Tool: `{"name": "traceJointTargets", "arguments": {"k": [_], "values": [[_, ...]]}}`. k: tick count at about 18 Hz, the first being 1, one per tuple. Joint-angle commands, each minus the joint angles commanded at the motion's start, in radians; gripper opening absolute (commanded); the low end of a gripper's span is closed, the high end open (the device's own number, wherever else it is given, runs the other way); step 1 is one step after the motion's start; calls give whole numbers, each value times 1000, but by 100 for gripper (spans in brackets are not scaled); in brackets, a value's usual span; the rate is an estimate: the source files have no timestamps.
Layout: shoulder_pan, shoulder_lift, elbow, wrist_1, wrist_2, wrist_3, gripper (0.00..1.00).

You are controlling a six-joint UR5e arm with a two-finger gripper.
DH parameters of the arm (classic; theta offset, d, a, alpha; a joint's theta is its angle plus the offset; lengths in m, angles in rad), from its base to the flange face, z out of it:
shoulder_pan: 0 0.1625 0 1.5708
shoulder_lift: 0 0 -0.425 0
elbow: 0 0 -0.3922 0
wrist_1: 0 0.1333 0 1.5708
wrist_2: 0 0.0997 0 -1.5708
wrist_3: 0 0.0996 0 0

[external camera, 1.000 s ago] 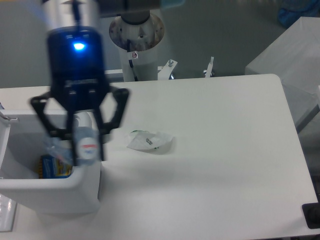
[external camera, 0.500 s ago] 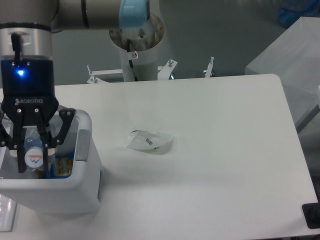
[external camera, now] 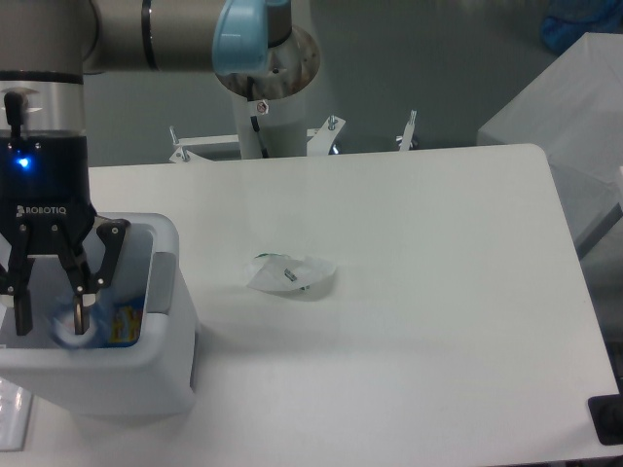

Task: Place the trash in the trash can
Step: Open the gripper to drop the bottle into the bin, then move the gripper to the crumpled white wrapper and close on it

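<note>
Hanging over the open bin (external camera: 165,362) at the left edge of the table (external camera: 419,321), the gripper (external camera: 51,309) is tilted well away from straight down, and its two black fingers (external camera: 82,292) stand apart. Between the fingertips there is a blurred pale shape with a white round spot, which is the bottle (external camera: 74,328). It is inside the mouth of the bin, below the rim. The fingers do not seem to press it, but the blur does not allow to say if they touch it or not. Beside the bottle, deeper in the bin, something blue and yellow (external camera: 125,324) shows.

The bin is white and boxy, with a thick rim and a grey strip (external camera: 162,281) on its right edge. It stands on the front left part of the table.

The wrapper (external camera: 290,275) lies flat on the table, right of the bin and well apart from it, near the middle. It is crumpled and white, with small green marks. Nothing touches it.

The body of the gripper is black with a blue light (external camera: 21,161), and the grey arm (external camera: 117,34) goes from it to the right, toward the base (external camera: 265,97) behind the table.
</note>
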Motion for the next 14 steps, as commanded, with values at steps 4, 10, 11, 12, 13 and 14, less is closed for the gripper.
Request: {"name": "traceJointTargets", "arguments": {"k": [4,10,11,12,13,14], "values": [[55,6,-9,-2,2,-54,99],[231,46,-101,-14,-9,-40,99],[253,51,-118,-14,-9,-38,99],[273,51,-129,-14,-11,-38,99],[290,52,-144,-15,-9,-38,99],[304,54,-162,-17,-6,-32,99]]}}
